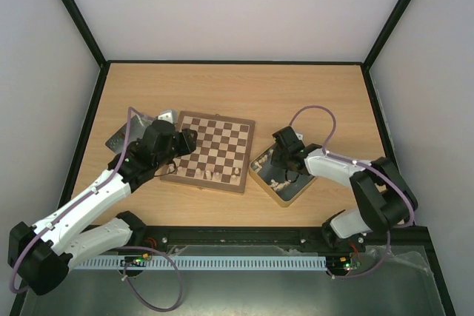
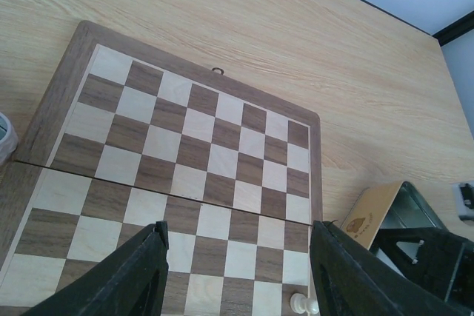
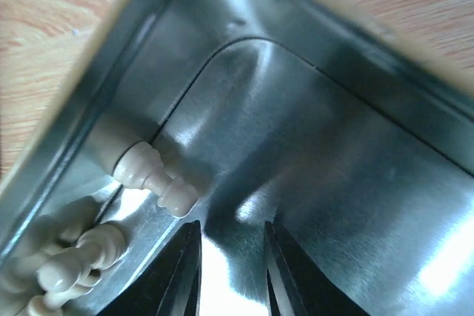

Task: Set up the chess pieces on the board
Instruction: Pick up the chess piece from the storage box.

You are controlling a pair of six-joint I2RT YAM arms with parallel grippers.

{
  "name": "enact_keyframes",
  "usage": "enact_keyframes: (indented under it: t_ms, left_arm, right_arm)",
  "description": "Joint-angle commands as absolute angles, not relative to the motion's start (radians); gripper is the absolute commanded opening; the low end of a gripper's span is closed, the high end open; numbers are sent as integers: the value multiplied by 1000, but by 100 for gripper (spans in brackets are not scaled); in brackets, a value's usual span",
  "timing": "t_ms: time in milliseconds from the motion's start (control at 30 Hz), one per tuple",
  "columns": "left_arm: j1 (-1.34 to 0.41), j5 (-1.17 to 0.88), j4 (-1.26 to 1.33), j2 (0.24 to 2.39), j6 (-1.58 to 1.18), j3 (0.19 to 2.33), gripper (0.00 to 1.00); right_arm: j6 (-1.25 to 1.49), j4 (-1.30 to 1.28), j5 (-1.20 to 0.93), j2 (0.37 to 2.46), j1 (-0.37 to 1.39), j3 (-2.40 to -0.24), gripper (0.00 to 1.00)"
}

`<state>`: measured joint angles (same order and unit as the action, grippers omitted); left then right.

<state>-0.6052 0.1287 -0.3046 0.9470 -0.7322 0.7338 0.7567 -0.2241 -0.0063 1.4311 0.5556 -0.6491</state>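
The board [image 1: 216,138] was sat mid-frame in the top view, with a few pale chess pieces [image 1: 222,175] lined up along its lower edge. The left gripper [image 2: 238,231] was held wide over the squares, nothing gripped. The right gripper [image 3: 231,226] was dipped into the tin [image 3: 333,146] and narrowed to a slim gap, nothing pinched. A tipped-over pawn [image 3: 155,179] was seen just up-left of it.

Bright, even overhead light; shadows are soft. White glare flares on the tin [image 3: 333,175] floor just ahead and right of the right gripper [image 3: 231,238]; the rim beyond blurs.
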Motion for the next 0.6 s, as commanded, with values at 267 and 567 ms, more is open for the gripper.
enact_keyframes:
  t_ms: [267, 567]
  left_arm:
    - [-596, 127, -286, 950, -718, 741, 56]
    - [-593, 126, -285, 952, -706, 742, 56]
  right_arm:
    - [515, -187, -5, 1554, 543, -736, 26]
    - [412, -181, 44, 1599, 543, -796, 27]
